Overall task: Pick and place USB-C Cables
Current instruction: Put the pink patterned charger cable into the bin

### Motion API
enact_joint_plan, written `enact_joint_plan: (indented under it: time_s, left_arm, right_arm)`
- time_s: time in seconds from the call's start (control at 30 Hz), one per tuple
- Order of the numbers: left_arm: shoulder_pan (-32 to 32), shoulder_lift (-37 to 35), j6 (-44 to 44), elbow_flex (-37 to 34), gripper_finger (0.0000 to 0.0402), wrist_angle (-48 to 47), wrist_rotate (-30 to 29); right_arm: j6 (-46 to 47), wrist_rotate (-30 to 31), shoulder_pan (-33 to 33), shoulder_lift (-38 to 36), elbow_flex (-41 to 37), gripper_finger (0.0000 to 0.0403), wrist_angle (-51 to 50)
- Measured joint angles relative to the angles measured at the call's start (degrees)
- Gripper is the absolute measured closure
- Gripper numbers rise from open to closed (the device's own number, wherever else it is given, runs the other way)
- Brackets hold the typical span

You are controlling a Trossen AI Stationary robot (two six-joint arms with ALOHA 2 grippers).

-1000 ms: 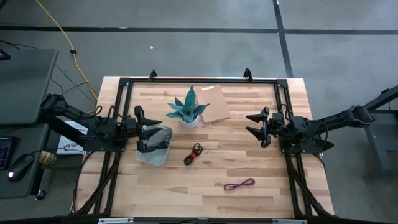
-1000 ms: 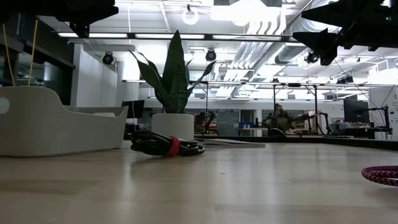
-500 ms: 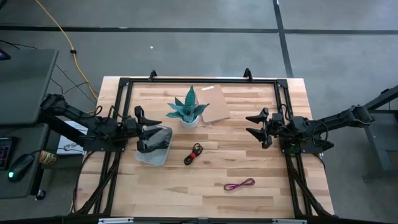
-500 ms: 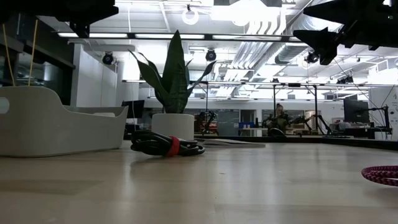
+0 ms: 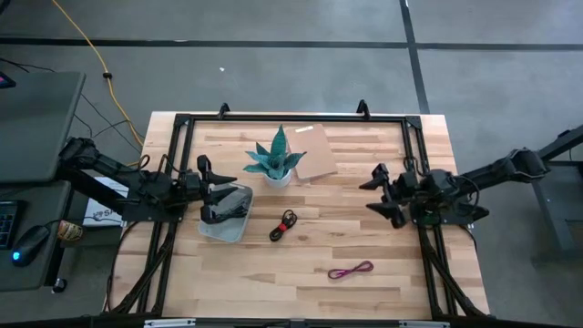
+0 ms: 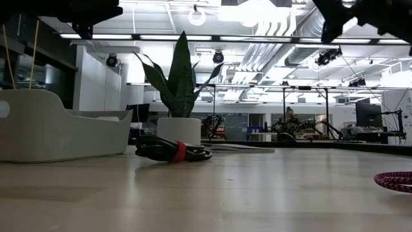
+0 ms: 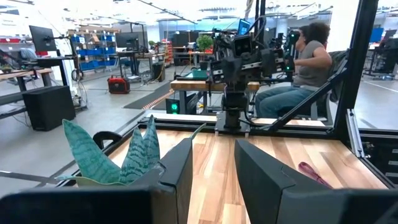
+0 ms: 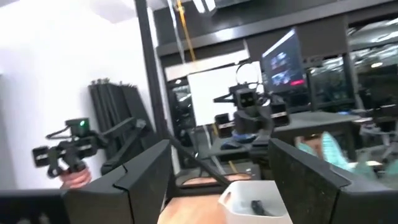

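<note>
The USB-C Cables are lying in three places. The black cable with the red-orange band (image 5: 285, 224) is resting coiled on the wooden table (image 5: 301, 282), near the middle, just beside the grey bin (image 5: 221, 227). The magenta-red cable (image 5: 351, 271) is lying well apart from it, nearer to the front edge — in the low view only its end (image 6: 394, 180) is showing. Inside the bin we are seeing dark cables (image 5: 239, 208), but we cannot tell how many or which.

The left gripper (image 5: 216, 194) is hovering over the bin, its fingers (image 7: 180, 177) mostly closed and holding nothing. The right gripper (image 5: 381, 192) is hanging above the right side of the table, fingers (image 8: 146, 174) spread wide, empty. Between the arms, a potted plant (image 5: 274, 161) and a piece of cardboard (image 5: 312, 153) are standing at the back of the table
</note>
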Motion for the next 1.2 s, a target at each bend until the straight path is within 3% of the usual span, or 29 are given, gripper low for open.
enact_joint_plan:
  time_s: [0.2, 0.6, 0.83, 1.0, 1.2]
  left_arm:
    - [0.0, 0.0, 0.0, 0.0, 0.0302, 0.0, 0.0]
    - [0.0, 0.0, -0.1, 0.0, 0.0302, -0.4, 0.0]
    - [0.0, 0.0, -0.2, 0.0, 0.0302, -0.4, 0.0]
    - [0.0, 0.0, -0.2, 0.0, 0.0302, -0.4, 0.0]
    - [0.0, 0.0, 0.0, 0.0, 0.0302, -0.4, 0.0]
  right_arm:
    - [-3.2, -2.3, 4.7, 10.4, 11.1, 0.0144, -7.0]
    - [10.5, 2.7, 18.5, 30.7, 42.5, 0.0144, -59.3]
    - [17.8, 5.8, 23.7, 43.0, 57.2, 0.0144, -80.9]
    - [23.0, 3.8, 24.9, 49.8, 62.7, 0.0144, -87.8]
    - [28.9, -2.4, 25.0, 55.6, 63.4, 0.0144, -88.5]
